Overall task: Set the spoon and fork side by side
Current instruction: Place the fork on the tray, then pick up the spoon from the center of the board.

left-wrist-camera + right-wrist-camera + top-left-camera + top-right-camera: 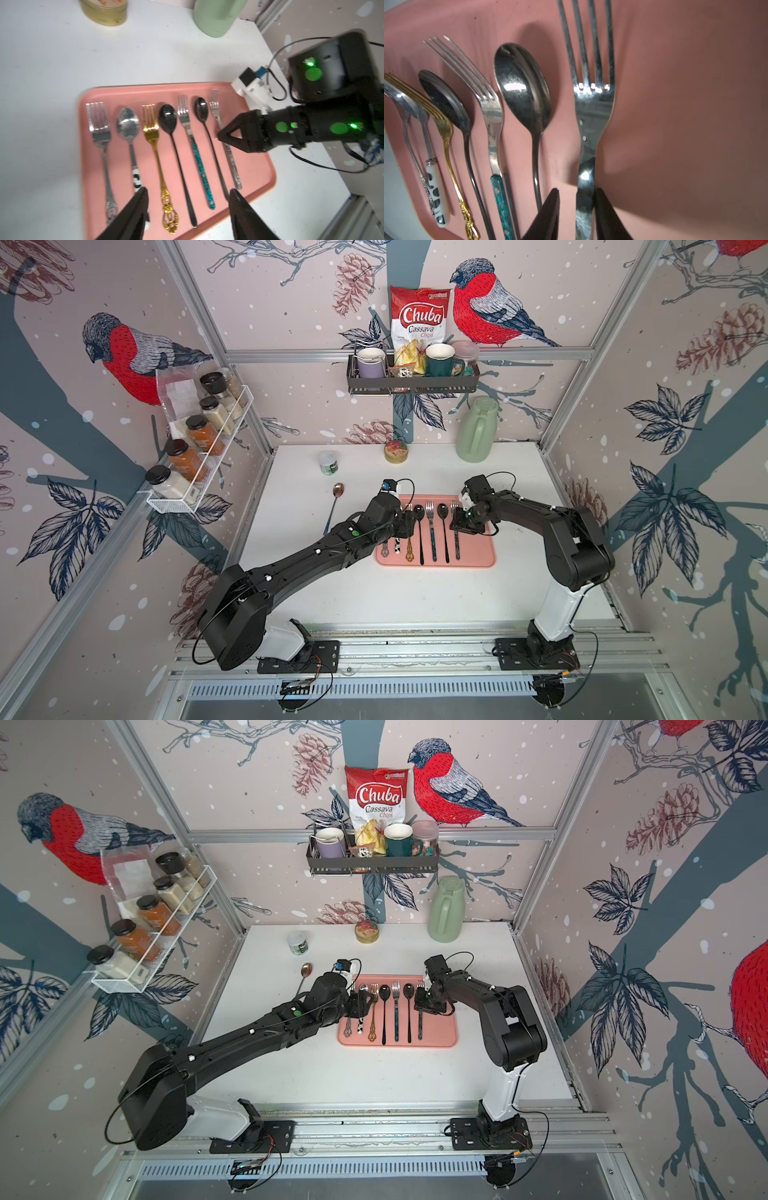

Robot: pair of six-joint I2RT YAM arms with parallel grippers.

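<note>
Bright, even light from above; the white counter [415, 593] looks slightly washed out. Hard glints sit on the fork [593, 108], which drops a soft shadow onto the tray [675, 83]. The left wrist view is smeared; both top views bow at the edges.

Matte black left arm [299, 564] and right arm [536, 516], white lower links [557, 610], glowing green round markers [313, 74], looping thin black cables [505, 477], triangular ribbed fingers [133, 216], screwed base plates [326, 651].
</note>
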